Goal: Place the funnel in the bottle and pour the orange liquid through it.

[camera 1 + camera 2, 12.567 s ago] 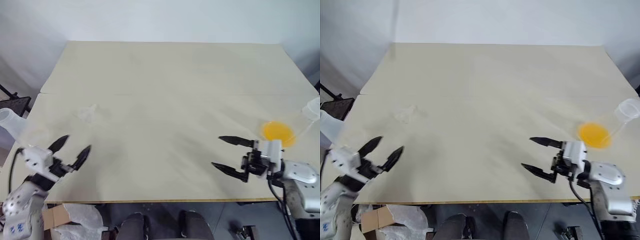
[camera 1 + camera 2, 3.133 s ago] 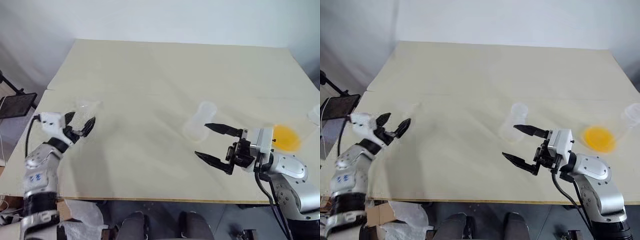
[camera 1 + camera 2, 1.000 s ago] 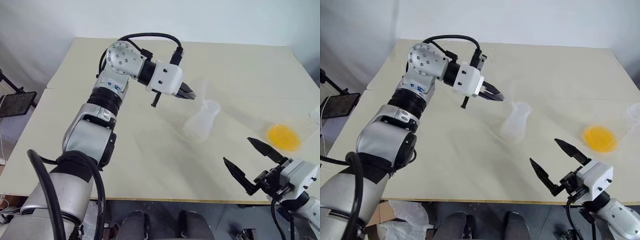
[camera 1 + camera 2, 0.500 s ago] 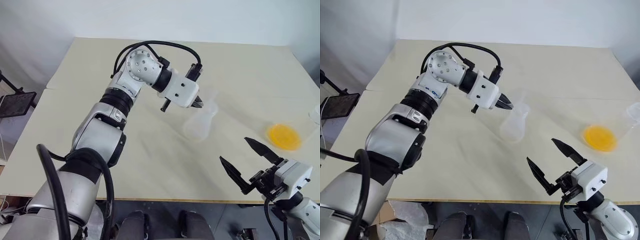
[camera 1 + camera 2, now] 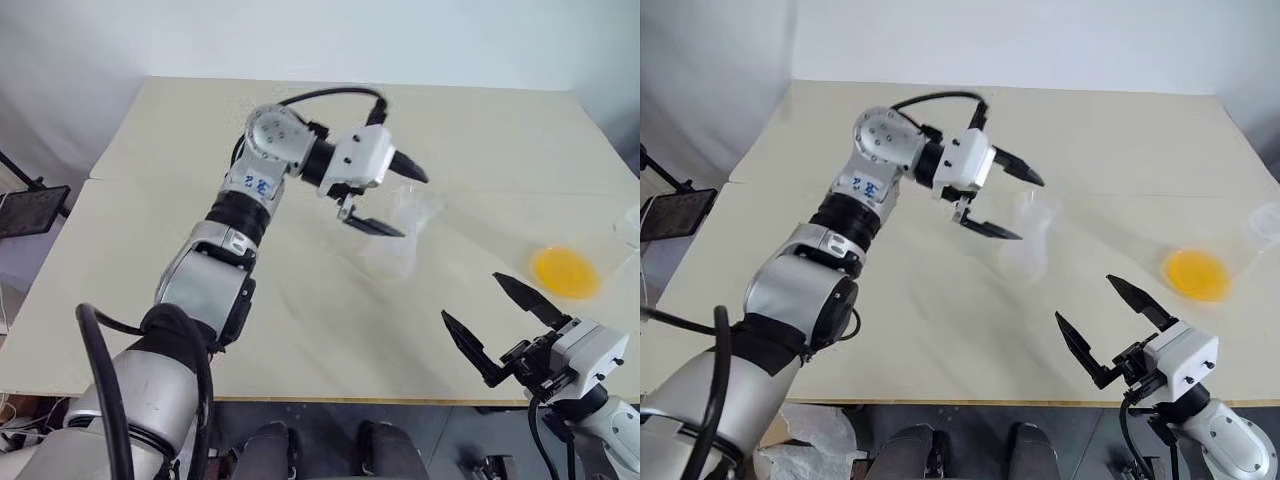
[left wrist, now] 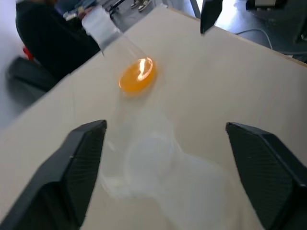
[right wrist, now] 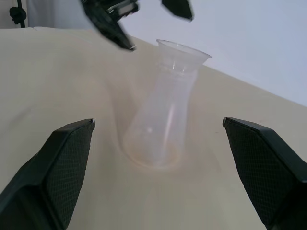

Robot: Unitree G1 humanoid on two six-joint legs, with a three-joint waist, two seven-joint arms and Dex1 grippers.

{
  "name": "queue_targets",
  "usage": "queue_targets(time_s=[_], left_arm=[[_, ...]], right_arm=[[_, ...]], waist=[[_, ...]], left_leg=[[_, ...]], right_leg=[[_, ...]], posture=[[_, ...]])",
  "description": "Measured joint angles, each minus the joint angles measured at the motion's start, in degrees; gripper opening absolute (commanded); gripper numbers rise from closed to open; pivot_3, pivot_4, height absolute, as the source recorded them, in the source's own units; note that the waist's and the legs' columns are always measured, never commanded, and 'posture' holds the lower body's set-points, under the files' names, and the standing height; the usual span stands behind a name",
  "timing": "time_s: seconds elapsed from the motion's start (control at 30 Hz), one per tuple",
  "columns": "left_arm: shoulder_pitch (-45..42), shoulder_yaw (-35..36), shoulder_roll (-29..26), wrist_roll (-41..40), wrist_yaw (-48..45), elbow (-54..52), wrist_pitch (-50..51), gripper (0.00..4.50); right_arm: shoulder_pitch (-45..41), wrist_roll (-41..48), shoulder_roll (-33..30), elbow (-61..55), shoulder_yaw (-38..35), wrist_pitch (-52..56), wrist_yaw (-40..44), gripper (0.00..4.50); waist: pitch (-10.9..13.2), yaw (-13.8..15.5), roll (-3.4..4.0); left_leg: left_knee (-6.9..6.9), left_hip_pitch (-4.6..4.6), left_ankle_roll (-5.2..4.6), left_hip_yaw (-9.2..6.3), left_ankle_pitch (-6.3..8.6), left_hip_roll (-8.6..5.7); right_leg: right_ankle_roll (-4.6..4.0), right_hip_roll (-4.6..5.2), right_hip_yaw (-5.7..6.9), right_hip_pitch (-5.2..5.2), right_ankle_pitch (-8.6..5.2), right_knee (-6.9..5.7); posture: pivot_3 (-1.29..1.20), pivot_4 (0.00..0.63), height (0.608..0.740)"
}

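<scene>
Funnel [image 7: 183,51] appears seated in the neck of the bottle [image 7: 154,129], its flared rim between the spread fingers of the left hand [image 5: 412,206]. That hand is wide open and grips nothing, one finger at 12 o'clock of the rim and the other at 6 o'clock. I cannot tell whether either finger touches the rim.

The main risk is in pulling this hand away. A finger that brushes the rim could tip the funnel out or knock the light bottle over, since it looks empty and easy to topple.

The right hand [image 5: 470,297] waits at 4 o'clock of the bottle, near the front edge of the desk [image 5: 300,130], jaws fully apart and empty.

The orange liquid [image 5: 566,272] lies at 3 o'clock in an upright clear flask [image 6: 109,34]. The funnel's mouth is small, so a fast or off-centre pour would probably spill onto the desk. An unsteadied bottle might also shift under the stream.
</scene>
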State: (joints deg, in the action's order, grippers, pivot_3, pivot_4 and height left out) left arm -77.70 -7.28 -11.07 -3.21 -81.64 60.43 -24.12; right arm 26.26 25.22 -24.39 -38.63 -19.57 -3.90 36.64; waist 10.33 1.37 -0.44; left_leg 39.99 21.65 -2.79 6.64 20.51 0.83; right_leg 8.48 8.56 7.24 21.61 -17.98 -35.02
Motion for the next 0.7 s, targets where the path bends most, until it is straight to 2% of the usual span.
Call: queue_targets(time_s=[0.2,0.33,0.4,0.47,0.57,0.7], left_arm=[[8.3,4.6,-6.9,-2.9,3.6,-5.7,8.2,4.47],[12.4,7.2,-9.0,-4.5,6.7,-8.9,13.2,4.47],[19.8,11.3,-10.9,-8.8,10.8,-17.6,20.3,4.47],[28.9,14.8,-12.8,-11.4,13.6,-23.0,25.5,4.47],[35.4,14.9,-11.9,-14.0,14.6,-29.2,29.7,4.47],[40.9,15.2,-14.2,-16.1,13.6,-35.7,32.5,4.47]], right_arm=[[1.4,4.6,5.0,1.2,-8.8,-1.9,-4.1,4.50],[4.2,8.2,7.5,2.9,-14.0,-3.7,-5.5,4.50],[11.7,12.2,12.6,6.0,-20.1,-6.9,-4.5,4.50],[13.5,12.6,15.8,12.3,-25.0,-9.9,-5.5,4.50],[12.2,12.7,16.2,13.4,-25.5,-10.9,-6.8,4.50],[10.2,12.5,15.5,14.4,-25.6,-9.8,-9.2,4.50]], waist=[[0.0,0.1,0.02],[0.0,0.4,0.01],[-0.2,0.1,0.26],[-0.2,-1.1,0.28],[-0.1,-1.5,0.26],[-0.2,-1.6,0.32]], left_leg=[[0.01,0.00,0.00,-0.13,0.00,-0.01],[0.08,0.03,0.00,-0.25,0.00,0.00],[-0.25,-0.22,0.02,-0.33,0.01,0.07],[-0.40,-0.34,0.05,-0.10,0.00,0.12],[-0.18,-0.35,0.05,-0.01,0.00,0.21],[-0.18,-0.47,0.10,0.02,0.01,0.25]], right_leg=[[0.00,0.02,0.04,-0.01,0.00,-0.10],[0.01,0.07,0.01,-0.11,0.01,-0.07],[0.01,0.07,-0.04,-0.12,0.01,-0.20],[-0.02,0.03,-0.22,-0.09,-0.01,-0.14],[-0.02,0.07,-0.43,-0.12,-0.01,-0.18],[-0.07,0.07,-0.61,-0.06,-0.03,-0.42]], posture=[[0.00,0.150,0.740],[0.00,0.150,0.740],[0.00,0.150,0.740],[0.00,0.150,0.740],[0.00,0.150,0.740],[0.00,0.150,0.740]])
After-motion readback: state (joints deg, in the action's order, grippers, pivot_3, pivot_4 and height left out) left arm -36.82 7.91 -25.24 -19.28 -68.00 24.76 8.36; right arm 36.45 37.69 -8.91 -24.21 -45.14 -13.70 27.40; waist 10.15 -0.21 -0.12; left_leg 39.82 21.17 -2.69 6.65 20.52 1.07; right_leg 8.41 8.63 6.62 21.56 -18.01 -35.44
